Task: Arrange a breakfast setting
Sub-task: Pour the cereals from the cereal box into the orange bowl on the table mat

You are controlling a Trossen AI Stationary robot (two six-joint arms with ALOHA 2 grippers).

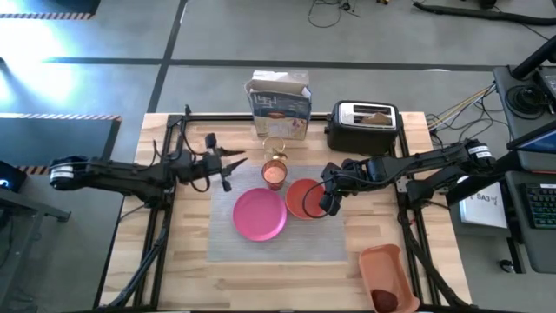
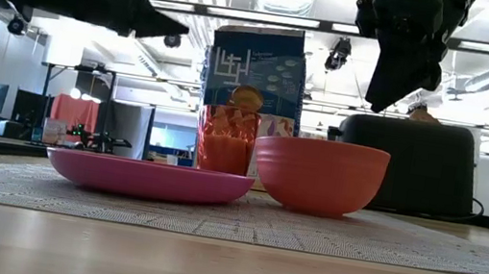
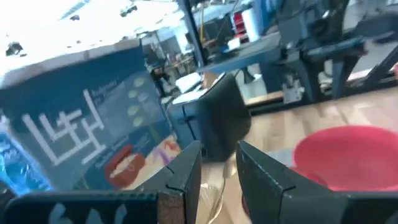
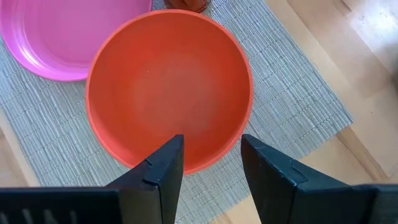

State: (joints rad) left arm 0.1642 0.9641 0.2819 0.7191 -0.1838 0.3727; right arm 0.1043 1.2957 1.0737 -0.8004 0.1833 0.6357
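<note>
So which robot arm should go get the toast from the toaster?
Probably the right: its hand hangs open above the round orange bowl, nearer the black-and-silver toaster holding the toast.

A: Right gripper (image 1: pixel 328 202)?
B: Arm reaches in from the right, wrist pitched down, fingers parted.
A: Left gripper (image 1: pixel 234 157)?
B: Arm extended level, held high, fingers slightly apart.

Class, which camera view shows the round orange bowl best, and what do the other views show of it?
The right wrist view: the round orange bowl is large and whole in it, empty inside. The high view shows it small, partly under the right gripper. The low view shows only its side. The left wrist view shows part of its rim.
</note>
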